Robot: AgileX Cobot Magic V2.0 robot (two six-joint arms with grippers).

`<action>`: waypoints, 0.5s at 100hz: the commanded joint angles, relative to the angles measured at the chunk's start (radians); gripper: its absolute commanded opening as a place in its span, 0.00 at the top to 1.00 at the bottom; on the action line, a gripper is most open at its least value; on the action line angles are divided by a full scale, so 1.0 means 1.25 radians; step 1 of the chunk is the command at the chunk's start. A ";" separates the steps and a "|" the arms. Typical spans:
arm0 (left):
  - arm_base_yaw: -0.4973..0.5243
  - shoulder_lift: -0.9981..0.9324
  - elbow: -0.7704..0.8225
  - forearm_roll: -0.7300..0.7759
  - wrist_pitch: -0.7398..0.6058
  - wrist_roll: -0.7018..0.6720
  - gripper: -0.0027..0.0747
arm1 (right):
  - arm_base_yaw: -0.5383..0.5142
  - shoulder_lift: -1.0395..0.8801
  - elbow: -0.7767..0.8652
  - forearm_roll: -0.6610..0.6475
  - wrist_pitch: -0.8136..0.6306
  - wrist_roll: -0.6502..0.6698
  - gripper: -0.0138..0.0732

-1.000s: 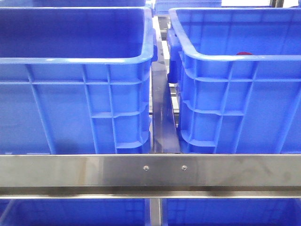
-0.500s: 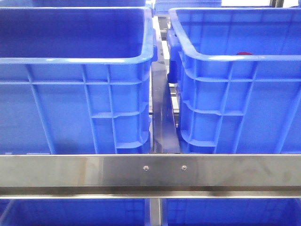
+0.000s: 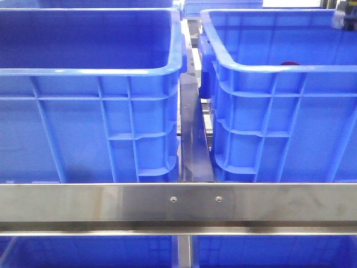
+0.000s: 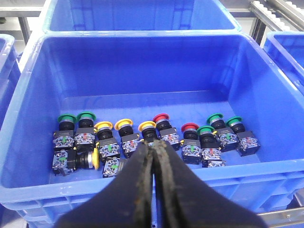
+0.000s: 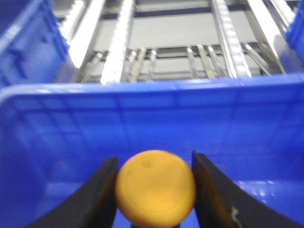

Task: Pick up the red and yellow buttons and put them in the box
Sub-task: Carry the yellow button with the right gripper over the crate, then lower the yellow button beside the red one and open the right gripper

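My right gripper is shut on an orange-yellow button, its round cap facing the camera, held over the inside of a blue box. My left gripper is shut and empty, above the near rim of another blue crate. That crate holds a row of several push buttons: red caps, yellow caps and green caps. In the front view a red cap peeks over the rim of the right crate.
The front view shows a left blue crate, a steel rail across the front and a narrow gap between the crates. A bit of the right arm shows at the top right. Roller tracks lie beyond the box.
A part of the right arm has come into the front view at the top right corner. The crates and the red cap have not moved.
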 commanded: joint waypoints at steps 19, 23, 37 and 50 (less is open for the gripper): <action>0.000 0.006 -0.021 0.003 -0.064 -0.008 0.99 | -0.114 0.108 -0.082 0.046 0.082 -0.017 0.67; 0.000 0.006 -0.021 0.003 -0.064 -0.008 0.99 | -0.131 0.128 -0.089 0.048 0.100 -0.017 0.67; 0.000 0.006 -0.021 0.003 -0.064 -0.008 0.99 | -0.167 0.196 -0.122 0.059 0.142 -0.017 0.67; 0.000 0.006 -0.021 0.003 -0.064 -0.008 0.99 | -0.171 0.255 -0.163 0.059 0.141 -0.022 0.67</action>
